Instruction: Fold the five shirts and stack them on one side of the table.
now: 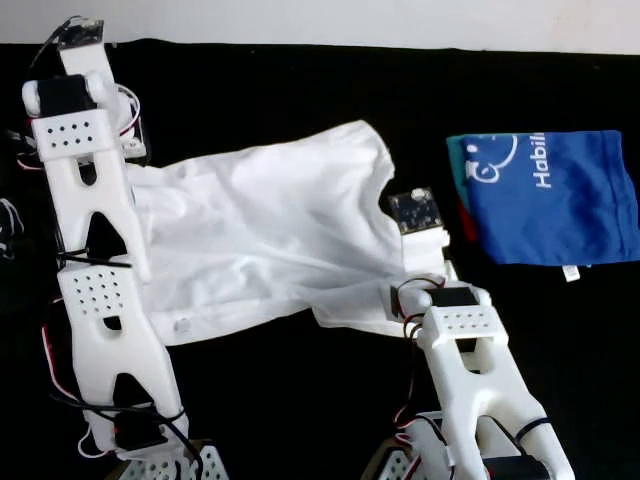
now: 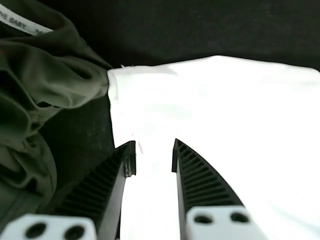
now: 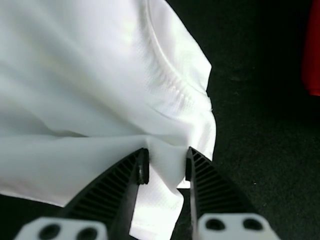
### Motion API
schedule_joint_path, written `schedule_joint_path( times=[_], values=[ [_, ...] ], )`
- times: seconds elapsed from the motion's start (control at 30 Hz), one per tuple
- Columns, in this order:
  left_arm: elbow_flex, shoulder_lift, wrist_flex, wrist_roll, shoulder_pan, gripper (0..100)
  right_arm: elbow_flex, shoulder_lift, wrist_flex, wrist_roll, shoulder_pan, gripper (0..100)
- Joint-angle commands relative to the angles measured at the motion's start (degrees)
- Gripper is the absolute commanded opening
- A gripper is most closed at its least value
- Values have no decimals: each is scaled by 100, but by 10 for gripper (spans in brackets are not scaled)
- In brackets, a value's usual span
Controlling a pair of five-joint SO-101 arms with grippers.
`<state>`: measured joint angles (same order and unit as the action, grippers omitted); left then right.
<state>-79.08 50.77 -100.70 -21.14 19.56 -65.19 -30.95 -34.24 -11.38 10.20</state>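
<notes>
High view shows the white shirt (image 1: 260, 230) spread and rumpled across the left and middle of the black table (image 1: 300, 400), while the folded stack, blue shirt (image 1: 550, 200) on top, lies well apart at the right. The right gripper (image 3: 164, 165) stands part open around a raised fold of cloth near the collar at the shirt's right edge. The left gripper (image 2: 152, 152) sits over the far-left hem, jaws narrowly spread, beside a dark green garment (image 2: 40, 90). I judge this shirt's fold is only starting. The next move probably calls for the left jaws to close on the hem and the right jaws on the fold, then both arms to carry the cloth over evenly.
</notes>
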Motion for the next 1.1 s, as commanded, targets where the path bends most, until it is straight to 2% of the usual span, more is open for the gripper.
schedule_joint_path(
  times=[0.0, 0.17, 0.33, 0.47, 0.57, 0.67, 0.83, 1.07],
  values=[
    [145, -875, -97, -18, -4, 128, -13, -40, 92, 35, 66, 124],
    [1851, -2396, -105, -18, -31, 127, -13, -40, 92, 35, 66, 124],
    [4629, -4620, -97, -62, -57, 126, -13, -40, 92, 35, 66, 124],
    [6879, -6018, -70, -554, -57, 126, -13, -40, 92, 35, 66, 124],
    [8444, -6765, 501, -738, -40, 126, -13, -40, 92, 35, 66, 124],
    [9789, -7178, 1407, -782, -40, 130, -13, -40, 92, 35, 66, 124],
    [11055, -7081, 2523, -782, -22, 157, -13, -22, 92, 35, 66, 124],
    [11248, -6598, 2629, -809, 101, 192, -13, -31, 92, 18, 66, 124]
  ],
)
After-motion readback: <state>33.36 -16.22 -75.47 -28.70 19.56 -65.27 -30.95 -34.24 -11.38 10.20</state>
